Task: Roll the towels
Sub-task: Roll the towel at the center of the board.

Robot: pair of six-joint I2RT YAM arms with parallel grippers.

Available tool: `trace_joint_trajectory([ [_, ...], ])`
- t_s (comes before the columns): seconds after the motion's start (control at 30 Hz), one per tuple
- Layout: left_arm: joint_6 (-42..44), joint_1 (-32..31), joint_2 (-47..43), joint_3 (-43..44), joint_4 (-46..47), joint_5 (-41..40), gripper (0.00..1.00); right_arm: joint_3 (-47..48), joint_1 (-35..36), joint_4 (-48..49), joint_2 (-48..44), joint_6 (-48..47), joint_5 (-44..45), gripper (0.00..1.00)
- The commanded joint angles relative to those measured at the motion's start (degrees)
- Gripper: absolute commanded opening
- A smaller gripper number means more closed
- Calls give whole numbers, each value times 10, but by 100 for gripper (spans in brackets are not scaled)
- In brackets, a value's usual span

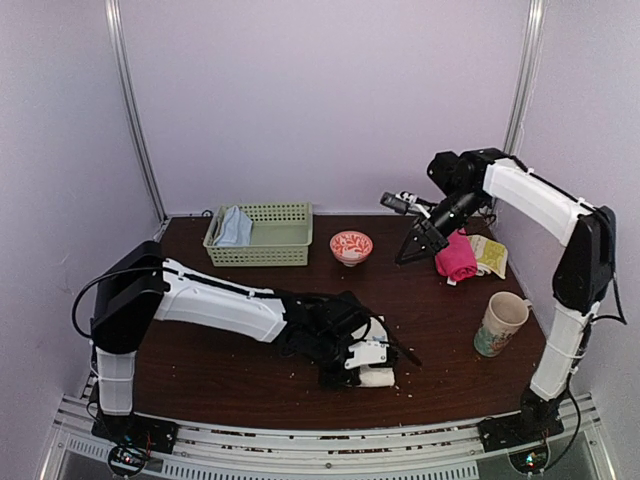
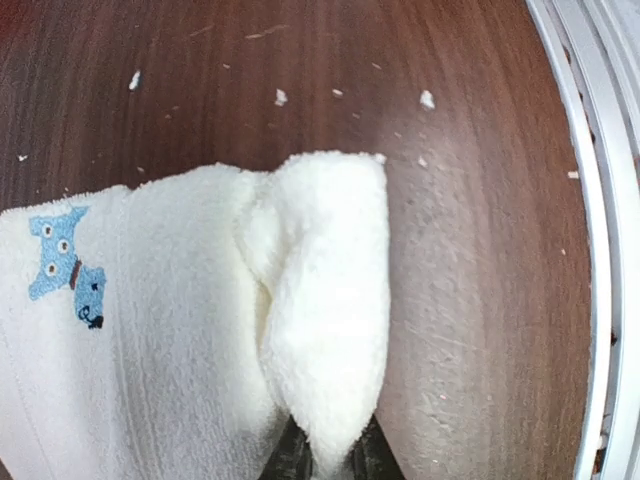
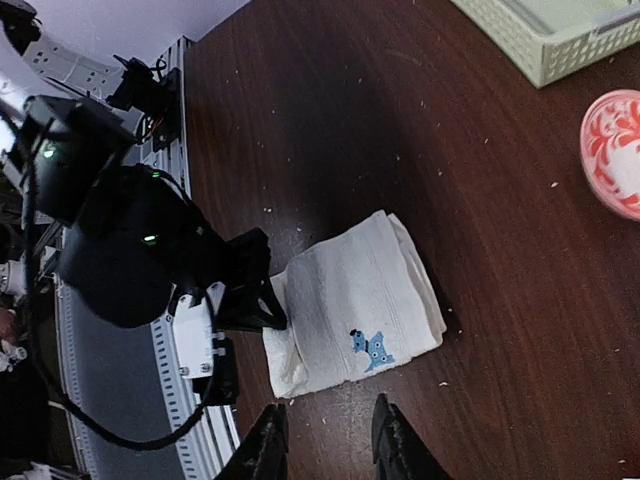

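A white towel (image 2: 190, 330) with a blue dog emblem lies folded on the brown table near its front edge. It also shows in the top view (image 1: 377, 377) and the right wrist view (image 3: 350, 300). My left gripper (image 2: 328, 462) is shut on a lifted fold at the towel's front edge; it also shows from above (image 1: 362, 358). My right gripper (image 3: 328, 445) is open and empty, held high over the table (image 1: 415, 245) and apart from the towel. A pink towel (image 1: 457, 257) lies bunched at the back right. A pale blue towel (image 1: 235, 228) lies in the green basket.
A green basket (image 1: 275, 232) stands at the back left, a red patterned bowl (image 1: 351, 245) beside it. A mug (image 1: 500, 323) stands front right, a yellow item (image 1: 490, 255) behind it. White crumbs dot the table. The metal rail (image 2: 600, 200) runs along the front edge.
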Motion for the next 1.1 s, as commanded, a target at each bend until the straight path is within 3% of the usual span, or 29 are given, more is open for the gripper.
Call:
trace_joint_trajectory([
  [0.0, -39, 73, 93, 88, -141, 186, 2, -15, 6, -10, -114, -83, -20, 32],
  [0.07, -48, 90, 140, 146, -189, 243, 2, -54, 18, -2, -169, -134, -16, 35],
  [0.3, -64, 122, 234, 237, -271, 388, 2, -280, 153, 103, -277, -131, 120, 39],
  [0.43, -73, 130, 254, 254, -287, 412, 2, -398, 231, 201, -291, -87, 214, 36],
  [0.57, -77, 130, 262, 259, -288, 417, 2, -471, 277, 370, -294, -23, 348, 37],
  [0.67, -80, 130, 265, 259, -289, 413, 2, -506, 298, 448, -274, -19, 405, 40],
  [1.07, -79, 132, 267, 253, -289, 402, 3, -514, 352, 505, -160, -22, 383, 41],
])
